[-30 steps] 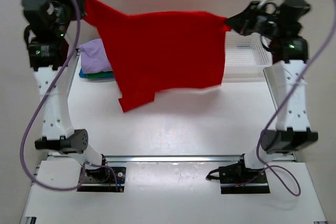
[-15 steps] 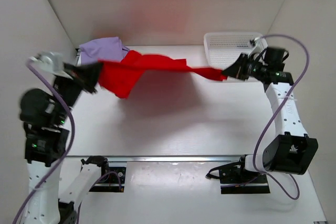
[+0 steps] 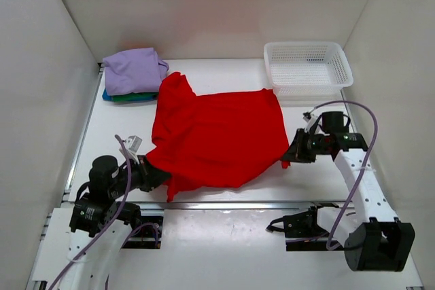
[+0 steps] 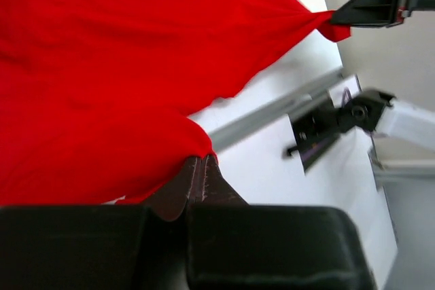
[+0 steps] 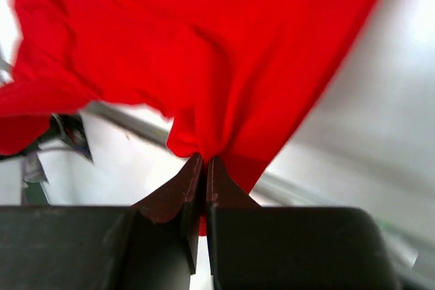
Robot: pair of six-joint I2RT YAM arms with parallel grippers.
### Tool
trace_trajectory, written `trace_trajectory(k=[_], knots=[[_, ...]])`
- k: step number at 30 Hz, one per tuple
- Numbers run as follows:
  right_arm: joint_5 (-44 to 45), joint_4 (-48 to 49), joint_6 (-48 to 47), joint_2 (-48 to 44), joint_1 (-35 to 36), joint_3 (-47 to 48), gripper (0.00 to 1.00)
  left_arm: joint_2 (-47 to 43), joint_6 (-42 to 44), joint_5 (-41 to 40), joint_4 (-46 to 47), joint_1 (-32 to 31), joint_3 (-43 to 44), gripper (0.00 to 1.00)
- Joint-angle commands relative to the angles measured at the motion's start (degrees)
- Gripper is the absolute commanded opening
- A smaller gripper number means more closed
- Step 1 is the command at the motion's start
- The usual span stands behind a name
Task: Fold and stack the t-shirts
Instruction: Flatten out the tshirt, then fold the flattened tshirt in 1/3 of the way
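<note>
Red t-shirt [image 3: 217, 137] spread between left pincer [image 3: 162, 176] and right pincer [image 3: 286, 160], both pinching.

My left gripper [image 3: 155, 176] sits low at 8 o'clock, pointing toward 3. My right gripper [image 3: 288, 156], at 4 o'clock, points toward 9. Both pinch the red t-shirt [image 3: 217, 137].

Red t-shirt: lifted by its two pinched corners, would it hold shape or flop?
Likely floppy: the red t-shirt lies wrinkled and gathers into folds where the left gripper and right gripper pinch it. Probably light, since small edge pinches appear to hold it. Pushed, it would likely crumple rather than slide.
</note>
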Motion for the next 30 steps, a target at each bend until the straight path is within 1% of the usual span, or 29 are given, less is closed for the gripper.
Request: trace_trajectory(k=[1, 3, 6, 8, 11, 12, 15, 17, 21, 24, 29, 30], knots=[[5.85, -6.65, 2.43, -3.69, 3.89, -2.61, 0.00, -1.05, 0.13, 5.31, -6.82, -0.63, -0.72, 0.00], [4.44, -7.35, 3.74, -5.53, 3.72, -5.76, 0.00, -1.93, 0.83, 4.53, -8.94, -0.98, -0.99, 0.00], [6.10, -7.36, 4.02, -7.39, 2.93, -8.76, 0.00, -2.63, 1.02, 2.77, -9.57, -1.07, -1.60, 0.00], [6.46, -7.01, 4.01, -8.09, 1.79, -9.38, 0.00, -2.46, 0.49, -0.21, -8.60, -1.42, -1.26, 0.00], [7.07, -6.30, 3.75, -7.14, 1.69, -9.38, 0.00, -0.80, -0.65, -7.93, -6.23, -2.03, 0.06, 0.00], [7.60, -5.87, 3.66, -7.04, 1.61, -9.12, 0.00, -0.18, -0.74, -8.83, -6.05, -2.30, 0.50, 0.00], [8.57, -5.07, 1.47, -3.19, 1.61, -7.80, 0.00, 1.67, -0.13, -14.10, -2.28, -1.78, 2.08, 0.00], [8.56, -3.67, -0.03, 0.85, -0.32, -6.58, 0.00, 3.95, 0.22, -16.82, 1.85, -1.16, 2.96, 0.00], [7.52, -1.30, -1.88, 6.66, -2.43, -2.27, 0.00, 10.36, 2.50, -21.04, 6.95, 0.77, 5.33, 0.00], [6.90, 0.29, -3.19, 11.31, -2.70, 0.89, 0.00, 13.26, 3.39, -26.57, 10.55, -0.45, 6.30, 0.00], [5.85, 3.27, -3.90, 19.57, -1.47, 5.02, 0.00, 20.20, 7.34, -28.61, 14.25, 1.39, 7.80, 0.00], [5.93, 3.19, -4.51, 19.59, -1.38, 5.47, 0.00, 20.65, 7.69, -28.88, 14.69, 1.65, 7.80, 0.00]])
